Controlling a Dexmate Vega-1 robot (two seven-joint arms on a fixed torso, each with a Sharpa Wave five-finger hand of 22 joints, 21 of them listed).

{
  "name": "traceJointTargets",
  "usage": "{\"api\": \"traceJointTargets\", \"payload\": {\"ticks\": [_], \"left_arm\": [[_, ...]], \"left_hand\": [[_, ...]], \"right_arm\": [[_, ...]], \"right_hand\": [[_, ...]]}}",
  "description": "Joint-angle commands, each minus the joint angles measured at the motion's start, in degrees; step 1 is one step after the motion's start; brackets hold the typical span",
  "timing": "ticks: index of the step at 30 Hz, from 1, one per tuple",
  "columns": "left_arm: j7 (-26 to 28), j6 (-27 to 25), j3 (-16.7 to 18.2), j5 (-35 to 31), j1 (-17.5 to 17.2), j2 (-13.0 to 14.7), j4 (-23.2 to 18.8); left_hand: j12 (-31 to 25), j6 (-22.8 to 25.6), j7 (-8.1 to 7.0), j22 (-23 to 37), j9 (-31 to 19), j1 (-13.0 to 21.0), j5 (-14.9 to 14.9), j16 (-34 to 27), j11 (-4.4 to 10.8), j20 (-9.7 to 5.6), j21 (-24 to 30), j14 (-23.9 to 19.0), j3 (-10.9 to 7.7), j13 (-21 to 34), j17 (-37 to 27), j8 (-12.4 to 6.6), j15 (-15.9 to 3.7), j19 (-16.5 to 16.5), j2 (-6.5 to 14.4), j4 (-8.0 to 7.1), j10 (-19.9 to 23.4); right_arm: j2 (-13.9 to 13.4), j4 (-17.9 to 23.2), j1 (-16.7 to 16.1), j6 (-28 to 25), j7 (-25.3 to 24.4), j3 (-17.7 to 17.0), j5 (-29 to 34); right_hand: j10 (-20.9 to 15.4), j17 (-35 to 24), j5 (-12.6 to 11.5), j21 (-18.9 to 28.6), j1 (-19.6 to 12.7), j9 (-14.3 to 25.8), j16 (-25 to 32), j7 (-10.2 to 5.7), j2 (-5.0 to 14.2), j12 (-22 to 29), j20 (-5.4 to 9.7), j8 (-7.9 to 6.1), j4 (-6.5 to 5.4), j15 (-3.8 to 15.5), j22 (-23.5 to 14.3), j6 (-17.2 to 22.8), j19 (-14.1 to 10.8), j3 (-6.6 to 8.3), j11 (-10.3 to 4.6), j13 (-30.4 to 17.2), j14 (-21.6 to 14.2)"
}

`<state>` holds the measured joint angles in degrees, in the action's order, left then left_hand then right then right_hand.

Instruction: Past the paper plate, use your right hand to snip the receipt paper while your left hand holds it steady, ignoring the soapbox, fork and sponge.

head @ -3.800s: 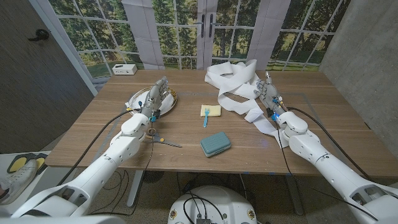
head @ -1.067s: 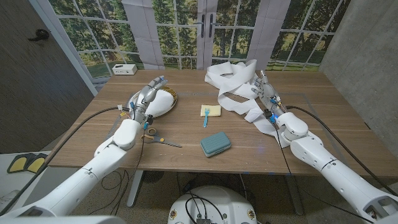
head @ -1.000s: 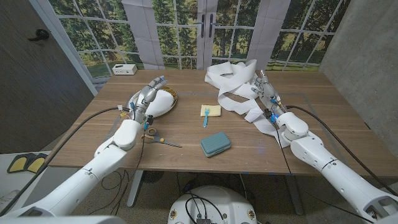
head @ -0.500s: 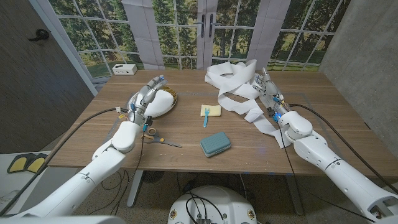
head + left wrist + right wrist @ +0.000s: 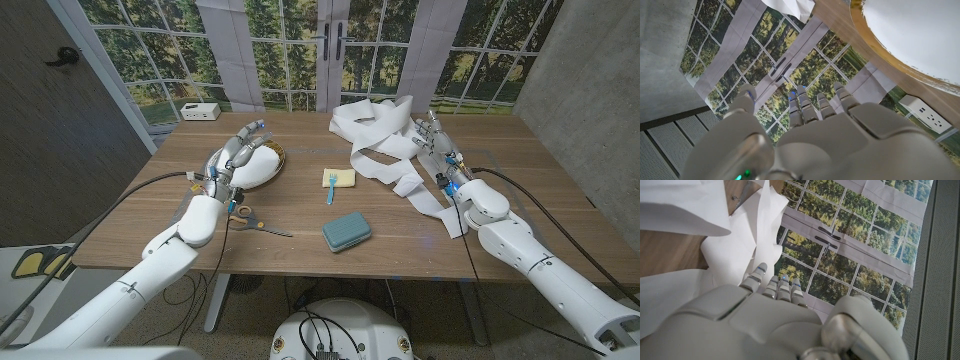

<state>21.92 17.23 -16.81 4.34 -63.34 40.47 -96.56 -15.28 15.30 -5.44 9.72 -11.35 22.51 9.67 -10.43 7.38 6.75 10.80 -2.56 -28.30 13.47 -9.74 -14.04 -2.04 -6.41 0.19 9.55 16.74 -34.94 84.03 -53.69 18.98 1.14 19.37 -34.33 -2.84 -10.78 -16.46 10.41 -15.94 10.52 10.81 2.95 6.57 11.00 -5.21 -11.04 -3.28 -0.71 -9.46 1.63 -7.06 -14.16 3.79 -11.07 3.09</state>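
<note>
The long white receipt paper [image 5: 375, 140] lies crumpled and looped at the table's far right. My right hand [image 5: 437, 140] hovers at the paper's right side, fingers stretched out and empty; the right wrist view shows this hand [image 5: 770, 315] just over the white paper [image 5: 700, 210]. My left hand [image 5: 238, 150] hangs with spread fingers at the left rim of the paper plate [image 5: 265, 165], holding nothing. The scissors [image 5: 250, 220], with orange and blue handles, lie on the wood beside my left forearm. In the left wrist view the left hand [image 5: 805, 130] is near the plate [image 5: 910, 40].
A yellow sponge [image 5: 342, 177] with a blue fork [image 5: 329, 188] on it sits mid-table. A teal soapbox [image 5: 346, 231] lies nearer the front edge. A white box [image 5: 201, 111] stands at the far left corner.
My right hand has shifted a little to the right along the paper's edge. My left hand has stayed by the plate, moving only slightly.
</note>
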Motion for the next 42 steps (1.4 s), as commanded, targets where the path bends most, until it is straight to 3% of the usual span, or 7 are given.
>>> {"api": "traceJointTargets", "payload": {"ticks": [1, 6, 8, 13, 21, 26, 42], "left_arm": [[1.96, -0.86, -0.65, -4.21, 0.29, -0.18, -0.30], [0.56, 0.82, -1.17, -3.81, 1.02, -0.08, 1.00], [1.16, 1.59, -1.29, -4.53, 1.28, -0.37, 1.57], [1.31, 1.83, -1.09, -5.90, 1.56, 0.30, 1.60], [2.25, -0.57, -0.44, -8.43, 0.12, 1.76, -0.90], [3.37, -1.33, -0.32, -10.62, -0.32, 2.20, -2.29], [2.10, -0.46, 1.81, -13.05, -0.96, 5.83, -3.84]], "left_hand": [[-0.30, 1.30, -0.13, 0.33, -0.28, 0.81, 0.24, -0.52, 0.28, -0.22, 0.22, -0.52, -0.24, 0.27, -0.25, -0.72, -1.10, 0.16, -0.03, -0.17, 0.42], [1.22, 1.89, 0.07, 0.34, -0.80, 1.22, 0.22, -0.11, -0.84, -0.43, 0.26, 0.41, -0.01, 0.53, -0.28, -0.79, -0.93, 0.07, -0.28, -0.22, -3.82], [1.30, 2.30, 0.21, 0.33, -0.90, 1.42, 0.23, -0.04, -0.87, -1.56, 0.32, 0.70, 0.06, 0.60, -0.27, -0.83, -1.45, -0.09, -0.33, -0.23, -4.24], [-0.37, 3.77, -1.00, 0.28, -0.77, 2.19, 0.22, -0.71, -0.35, -2.44, 0.41, -1.40, 0.30, 0.78, -0.24, -0.76, -2.83, -0.69, -0.63, -0.16, -0.26], [-0.42, 3.35, -0.63, 0.27, -0.57, 2.37, 0.15, -0.47, -0.58, -2.71, 0.46, -1.23, 0.65, 0.79, -0.22, -0.17, -2.90, -1.11, -1.15, -0.17, 0.01], [-1.15, 2.99, -1.09, 0.25, -0.30, 2.76, 0.15, -0.55, -0.26, -2.92, 0.51, -1.90, 0.90, 0.45, -0.16, 0.44, -3.36, -1.65, -1.52, -0.16, 2.81], [-0.45, 4.41, -0.58, 0.25, -0.08, 3.46, 0.15, -0.25, -0.40, -3.28, 0.28, -1.35, 1.32, -0.06, -0.15, 0.71, -2.87, -1.53, -1.85, -0.29, 2.57]], "right_arm": [[0.13, -2.72, 0.80, 1.95, 1.61, -0.42, -0.33], [-0.01, -2.91, 1.08, 1.42, 1.53, -0.29, -0.18], [-0.27, -2.33, 0.86, 0.87, 1.14, -0.35, -0.16], [-1.03, -1.24, 0.57, 0.05, 0.41, -0.72, 0.02], [-1.83, -2.00, 1.18, -0.18, 1.70, -0.83, -0.10], [-2.01, -2.10, 1.04, 0.02, 2.28, -0.64, -0.05], [-1.55, -0.73, 0.19, -0.11, 0.27, -0.41, 0.83]], "right_hand": [[0.02, -0.13, 0.35, 0.21, -0.83, 0.21, 0.18, 0.16, -0.04, 0.23, 0.19, -0.02, 0.16, -0.12, -0.29, 0.00, 0.35, 0.08, 0.29, -0.07, 0.43], [0.00, -0.13, 0.40, 0.22, -0.97, 0.21, 0.22, 0.17, 0.01, 0.25, 0.19, -0.04, 0.22, -0.13, -0.29, 0.02, 0.37, 0.15, 0.18, -0.07, 0.37], [0.01, -0.12, 0.43, 0.23, -1.04, 0.21, 0.23, 0.16, 0.02, 0.26, 0.19, -0.04, 0.25, -0.15, -0.29, 0.02, 0.37, 0.18, 0.24, -0.08, 0.37], [0.02, -0.12, 0.50, 0.24, -1.17, 0.21, 0.24, 0.22, 0.04, 0.27, 0.18, -0.06, 0.31, -0.14, -0.29, 0.05, 0.38, 0.23, 0.22, -0.08, 0.38], [-0.49, -0.11, 0.64, 0.29, -1.46, 0.22, 0.46, 0.33, 0.09, 0.49, -0.01, -0.16, 0.44, -0.38, -0.29, 0.27, 0.35, 0.36, 0.24, -0.08, -0.11], [-0.56, -0.11, 0.72, 0.33, -1.57, 0.22, 0.47, 0.36, 0.08, 0.51, -0.07, -0.17, 0.49, -0.33, -0.29, 0.30, 0.26, 0.39, 0.33, -0.08, -0.14], [-0.74, -0.12, 0.96, 0.38, -1.81, 0.22, 0.49, 0.34, 0.03, 0.57, -0.11, -0.18, 0.60, -0.29, -0.29, 0.36, 0.18, 0.45, 0.27, -0.09, -0.19]]}}
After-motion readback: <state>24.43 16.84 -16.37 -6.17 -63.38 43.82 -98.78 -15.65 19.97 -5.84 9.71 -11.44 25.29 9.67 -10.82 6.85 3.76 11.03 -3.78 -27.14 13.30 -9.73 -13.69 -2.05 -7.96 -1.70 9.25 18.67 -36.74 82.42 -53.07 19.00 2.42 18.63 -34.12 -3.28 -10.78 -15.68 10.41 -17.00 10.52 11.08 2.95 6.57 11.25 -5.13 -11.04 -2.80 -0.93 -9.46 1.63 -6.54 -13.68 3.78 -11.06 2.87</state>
